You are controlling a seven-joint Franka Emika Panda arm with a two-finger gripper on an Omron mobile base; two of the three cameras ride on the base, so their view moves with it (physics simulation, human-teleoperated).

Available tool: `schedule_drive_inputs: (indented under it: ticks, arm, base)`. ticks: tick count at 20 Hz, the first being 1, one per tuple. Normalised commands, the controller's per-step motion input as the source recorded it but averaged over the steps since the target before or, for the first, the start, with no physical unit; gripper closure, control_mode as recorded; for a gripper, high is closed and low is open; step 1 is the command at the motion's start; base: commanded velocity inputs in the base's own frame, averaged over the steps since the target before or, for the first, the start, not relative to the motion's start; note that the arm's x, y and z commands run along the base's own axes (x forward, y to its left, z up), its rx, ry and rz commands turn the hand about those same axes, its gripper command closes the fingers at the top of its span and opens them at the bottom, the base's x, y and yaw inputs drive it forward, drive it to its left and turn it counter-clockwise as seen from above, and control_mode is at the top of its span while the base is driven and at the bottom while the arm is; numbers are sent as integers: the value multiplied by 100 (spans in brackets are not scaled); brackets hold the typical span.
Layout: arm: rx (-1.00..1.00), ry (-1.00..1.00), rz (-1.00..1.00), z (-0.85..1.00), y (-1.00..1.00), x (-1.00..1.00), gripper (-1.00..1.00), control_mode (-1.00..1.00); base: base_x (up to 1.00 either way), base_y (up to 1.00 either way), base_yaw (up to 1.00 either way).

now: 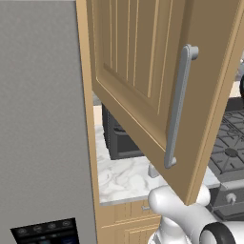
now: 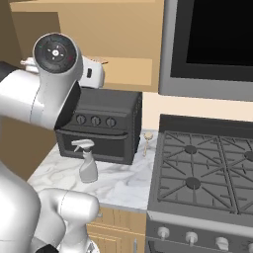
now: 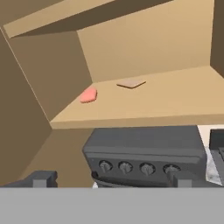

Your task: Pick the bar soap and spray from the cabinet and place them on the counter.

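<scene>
Pink bar soap on cabinet shelf floor, far left corner, ahead of and left of gripper; long axis along left wall. Jaws wide open, empty. Spray already on marble counter, before toaster oven.

Three views around the toaster oven
Both base views look down at it from the front (opposite sides); the hand view faces it closely.
</scene>
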Motion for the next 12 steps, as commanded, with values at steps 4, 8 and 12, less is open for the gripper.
schedule_drive_inputs:
  ticks: [4,8,12]
  arm:
    - [-2,-4,0,5,7,0,-100,-100]
    - [0,-10,3,-24,1,0,-100,-100]
    - [0,-9,6,-40,10,7,-100,-100]
  base:
    - [0,0,0]
    - [0,0,0]
    - [0,0,0]
